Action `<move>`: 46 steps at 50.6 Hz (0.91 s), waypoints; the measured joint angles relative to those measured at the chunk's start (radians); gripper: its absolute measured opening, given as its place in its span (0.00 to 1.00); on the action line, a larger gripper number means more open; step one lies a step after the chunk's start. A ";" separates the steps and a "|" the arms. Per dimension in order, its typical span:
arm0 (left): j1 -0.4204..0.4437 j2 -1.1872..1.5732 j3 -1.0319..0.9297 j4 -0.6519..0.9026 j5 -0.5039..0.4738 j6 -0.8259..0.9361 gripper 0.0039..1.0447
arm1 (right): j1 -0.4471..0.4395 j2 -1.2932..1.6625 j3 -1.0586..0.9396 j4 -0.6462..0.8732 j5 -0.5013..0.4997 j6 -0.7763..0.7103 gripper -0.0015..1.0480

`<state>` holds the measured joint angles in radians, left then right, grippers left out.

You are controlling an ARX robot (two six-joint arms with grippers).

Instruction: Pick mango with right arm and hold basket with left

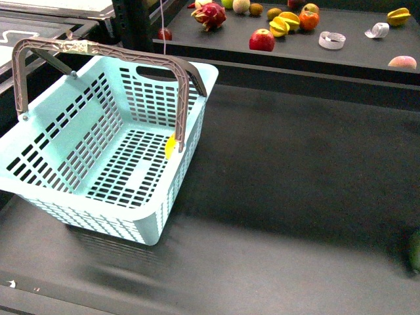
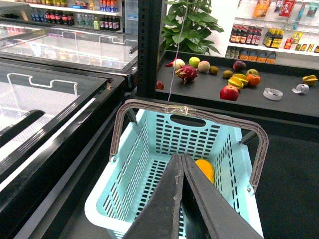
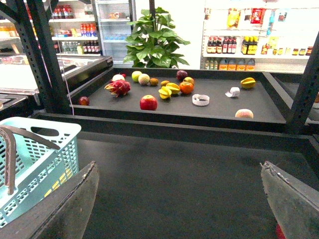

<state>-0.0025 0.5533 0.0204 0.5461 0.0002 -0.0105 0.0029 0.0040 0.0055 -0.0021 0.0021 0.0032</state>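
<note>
The light-blue basket [image 1: 125, 151] stands at the left of the dark table with both grey-brown handles [image 1: 98, 49] raised. The yellow mango [image 1: 170, 146] lies inside it against the wall nearest the table's middle. In the left wrist view the mango [image 2: 205, 169] shows on the basket's [image 2: 149, 164] floor, partly hidden by my left gripper [image 2: 180, 158], which is shut and empty above the basket's near rim. My right gripper [image 3: 179, 167] is open and empty over bare table, with the basket [image 3: 45, 149] off to one side. Neither arm shows in the front view.
A raised shelf [image 1: 354, 56] behind the table holds a red apple [image 1: 262, 41], a dragon fruit [image 1: 210, 14], star-shaped fruits [image 1: 285, 24] and a tape roll [image 1: 331, 40]. A dark green fruit [image 1: 415, 251] lies at the table's right edge. A glass-topped freezer [image 2: 50, 89] stands beside the basket.
</note>
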 joint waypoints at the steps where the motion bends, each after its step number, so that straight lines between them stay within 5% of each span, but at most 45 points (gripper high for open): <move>1: 0.000 -0.013 0.000 -0.012 0.000 0.000 0.04 | 0.000 0.000 0.000 0.000 0.000 0.000 0.92; 42: 0.000 -0.379 0.000 -0.367 0.000 0.003 0.04 | 0.000 0.000 0.000 0.000 0.000 0.000 0.92; 46: 0.000 -0.491 0.000 -0.513 0.000 0.003 0.04 | 0.000 0.000 0.000 0.000 0.000 0.000 0.92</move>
<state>-0.0025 0.0624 0.0204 0.0326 0.0002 -0.0074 0.0029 0.0040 0.0055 -0.0021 0.0021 0.0032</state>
